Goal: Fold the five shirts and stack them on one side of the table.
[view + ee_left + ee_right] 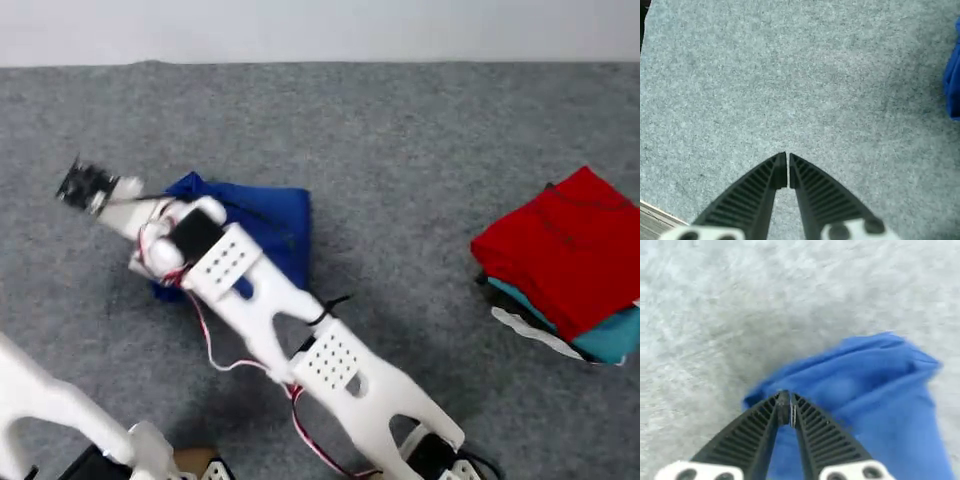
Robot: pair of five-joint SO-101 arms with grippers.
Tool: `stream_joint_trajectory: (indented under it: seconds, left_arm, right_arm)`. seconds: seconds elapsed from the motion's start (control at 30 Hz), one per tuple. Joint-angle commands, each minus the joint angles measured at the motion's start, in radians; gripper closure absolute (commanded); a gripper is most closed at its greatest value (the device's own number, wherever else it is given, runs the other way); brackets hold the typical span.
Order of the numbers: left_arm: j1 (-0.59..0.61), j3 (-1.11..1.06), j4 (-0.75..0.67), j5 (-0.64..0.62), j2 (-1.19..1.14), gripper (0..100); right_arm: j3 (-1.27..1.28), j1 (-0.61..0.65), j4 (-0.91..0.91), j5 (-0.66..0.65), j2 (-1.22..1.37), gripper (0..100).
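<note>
A folded blue shirt lies on the grey carpet at the left middle, partly under my right arm, which crosses it from the front right. In the right wrist view my right gripper is shut, its tips over the left edge of the blue shirt; I cannot tell whether cloth is pinched. My left gripper is shut and empty over bare carpet, with a strip of the blue shirt off to one side. A stack with a red shirt on top sits at the right edge.
Under the red shirt lie a teal shirt, a white one and a dark layer. My left arm is at the front left corner. A wooden edge borders the carpet. The white wall runs along the back.
</note>
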State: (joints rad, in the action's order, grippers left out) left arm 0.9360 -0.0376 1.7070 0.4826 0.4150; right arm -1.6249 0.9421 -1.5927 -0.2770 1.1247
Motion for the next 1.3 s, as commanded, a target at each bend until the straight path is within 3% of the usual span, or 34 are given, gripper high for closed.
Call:
stream_joint_trajectory:
  seconds: [0.0, 0.17, 0.33, 0.5, 0.63, 0.77, 1.0, 1.27]
  left_arm:
    - [0.008, 0.035, 0.008, -0.008, 0.023, 98]
    - [-0.087, 0.033, 0.003, -0.009, 0.092, 98]
    - [-0.330, 0.028, -0.071, -0.137, 0.092, 98]
    - [-0.617, 0.028, -0.181, -0.232, -0.083, 98]
    - [-0.761, 0.073, -0.249, -0.327, -0.293, 98]
    - [-0.824, 0.180, -0.308, -0.448, -0.470, 98]
    - [-0.865, 0.397, -0.359, -0.465, -0.798, 98]
    - [-0.830, 0.657, -0.235, -0.450, -1.152, 98]
  right_arm:
    - [-0.052, -0.107, -0.035, -0.008, -0.133, 99.0]
    - [-0.051, -0.274, -0.105, 0.003, -0.143, 99.0]
    - [-0.052, -0.386, -0.107, 0.190, -0.094, 99.0]
    - [-0.055, -0.414, -0.077, 0.311, 0.005, 98.9]
    - [-0.055, -0.430, 0.002, 0.390, 0.061, 98.9]
    - [-0.055, -0.417, 0.027, 0.489, 0.090, 98.9]
    - [-0.055, -0.407, 0.024, 0.637, 0.157, 98.9]
    - [-0.052, -0.426, 0.015, 0.635, 0.231, 98.9]
